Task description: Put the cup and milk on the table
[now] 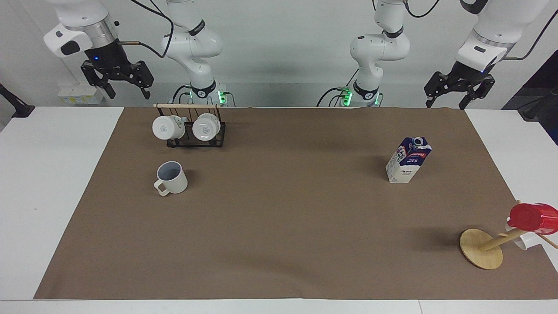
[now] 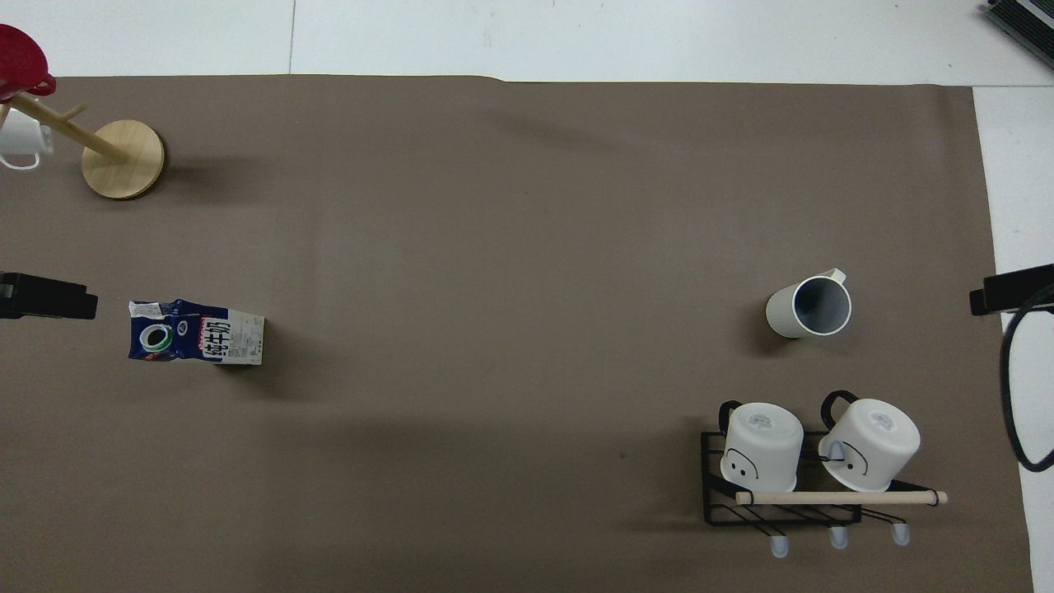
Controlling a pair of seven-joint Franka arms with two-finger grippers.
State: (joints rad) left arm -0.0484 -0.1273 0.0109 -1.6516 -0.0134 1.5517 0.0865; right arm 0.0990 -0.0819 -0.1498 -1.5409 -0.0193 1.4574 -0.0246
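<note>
The cream-white cup (image 1: 172,176) stands upright on the brown sheet of the table (image 1: 283,205), toward the right arm's end; it also shows in the overhead view (image 2: 811,306). The milk carton (image 1: 408,160) stands upright on the sheet toward the left arm's end, and the overhead view shows it too (image 2: 196,331). My right gripper (image 1: 127,92) hangs open and empty, raised over the table's edge by the robots, away from the cup. My left gripper (image 1: 445,104) hangs open and empty, raised over the same edge, away from the milk.
A black wire rack (image 1: 196,139) with two white emblem mugs stands between the cup and the robots. A wooden mug tree (image 1: 481,248) with a red cup (image 1: 534,217) and a white mug stands at the left arm's end, farther from the robots than the milk.
</note>
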